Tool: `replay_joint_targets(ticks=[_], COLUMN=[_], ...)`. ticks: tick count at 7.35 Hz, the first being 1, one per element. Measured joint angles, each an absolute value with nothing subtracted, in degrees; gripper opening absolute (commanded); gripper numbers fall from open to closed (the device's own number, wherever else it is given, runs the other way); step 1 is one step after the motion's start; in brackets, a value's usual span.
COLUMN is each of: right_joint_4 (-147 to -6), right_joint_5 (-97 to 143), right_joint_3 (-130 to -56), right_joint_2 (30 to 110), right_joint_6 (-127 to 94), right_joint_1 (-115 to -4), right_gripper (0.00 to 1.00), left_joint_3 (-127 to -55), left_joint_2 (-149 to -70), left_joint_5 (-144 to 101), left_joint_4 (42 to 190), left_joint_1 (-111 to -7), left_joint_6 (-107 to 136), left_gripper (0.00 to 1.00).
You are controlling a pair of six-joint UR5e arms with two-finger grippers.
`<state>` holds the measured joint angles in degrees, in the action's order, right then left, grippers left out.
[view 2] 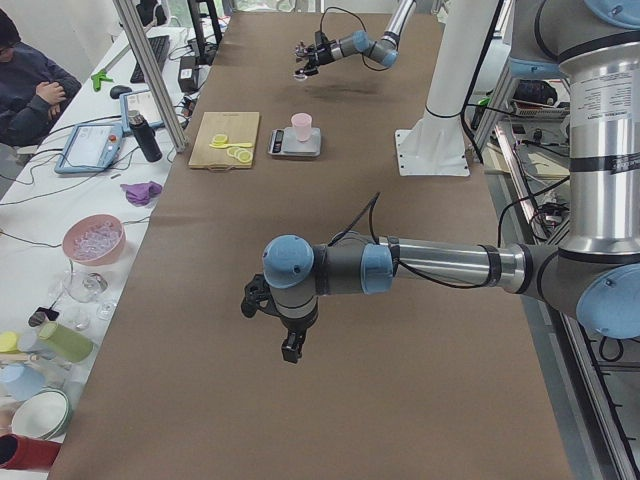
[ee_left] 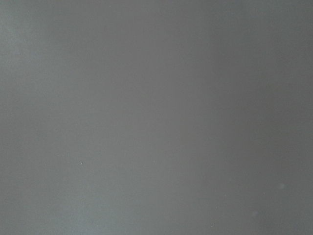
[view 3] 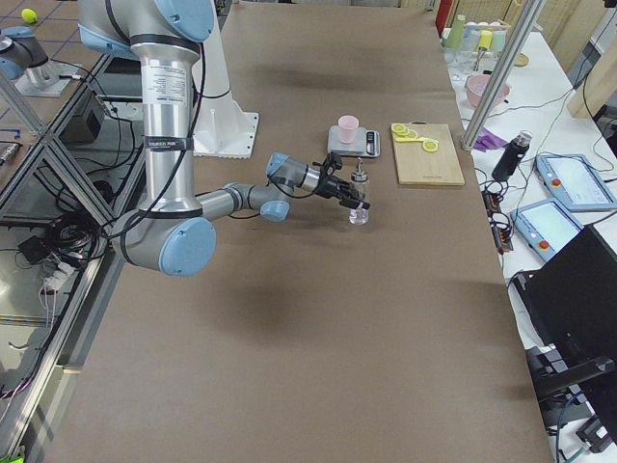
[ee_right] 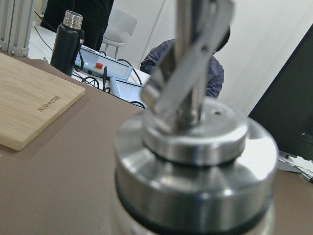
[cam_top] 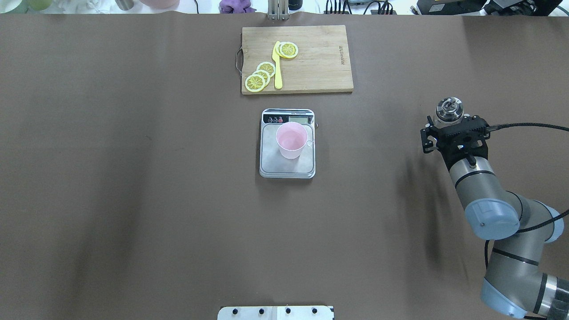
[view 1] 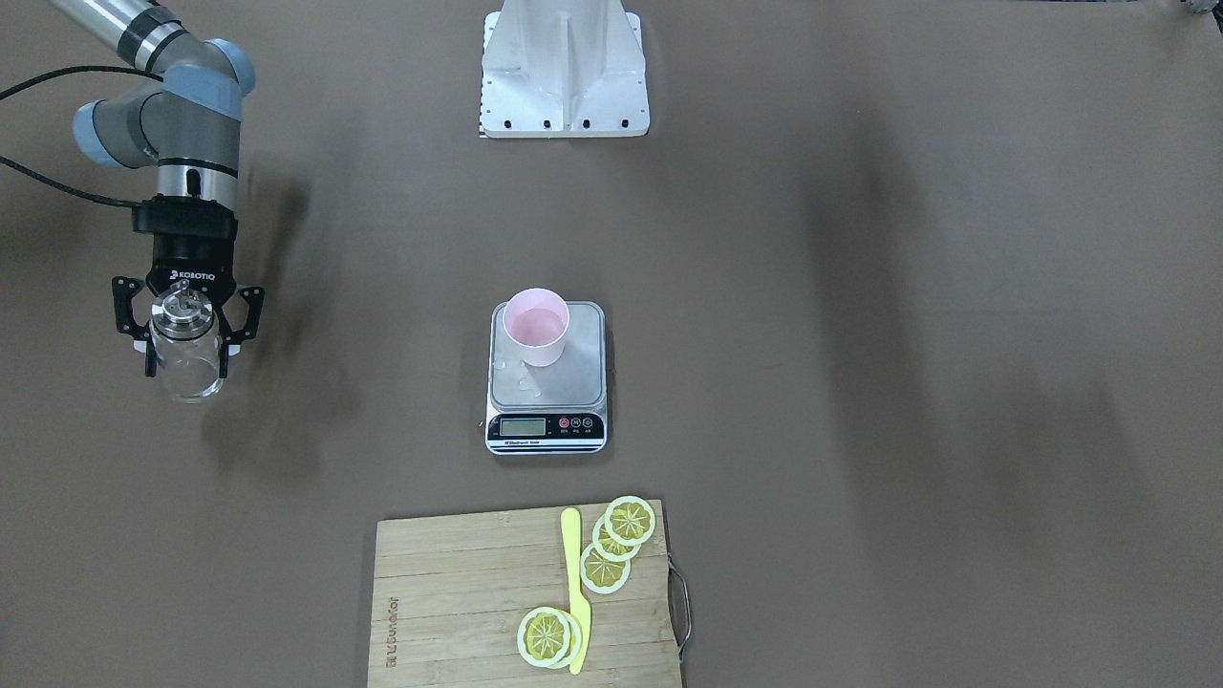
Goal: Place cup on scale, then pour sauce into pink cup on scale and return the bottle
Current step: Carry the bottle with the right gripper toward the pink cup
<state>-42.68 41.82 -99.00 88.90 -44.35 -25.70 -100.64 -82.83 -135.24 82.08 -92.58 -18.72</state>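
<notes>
Right gripper [view 1: 187, 368] pinched the bottle [view 1: 182, 330] upright at its own side of the table [view 1: 860, 382], well apart from the cup [view 1: 536, 326], which stood on the scale [view 1: 564, 382]. Whether the left gripper [view 2: 288, 345] was spread or pressed together could not be told.

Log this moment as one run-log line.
right pincer: shut on slim clear glass bottle, upright | pale pink plastic cup: on steel digital scale | left pincer: state unclear
</notes>
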Motion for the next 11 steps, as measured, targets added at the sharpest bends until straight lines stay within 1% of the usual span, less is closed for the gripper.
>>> replay_joint_targets(ticks=[2, 8, 11], right_joint_4=[-55.8, -93.0, -102.6], right_joint_5=[39.0, 29.6, 24.1], right_joint_3=[-102.9, -103.5, -103.2], right_joint_2=[86.3, 69.7, 67.2], right_joint_6=[-44.2, -44.6, -44.5], right_joint_1=[-25.2, -19.3, -17.2], right_gripper=[0.00, 0.00, 0.00], left_joint_3=[-100.5, -100.3, -99.8], left_joint_2=[-82.7, -81.6, -80.9], left_joint_5=[-135.4, -135.5, -135.1], left_joint_4=[82.1, 82.0, 81.3], left_joint_1=[-92.6, -92.7, -94.5], left_joint_6=[-18.7, -18.0, -17.9], left_gripper=[0.98, 0.98, 0.98])
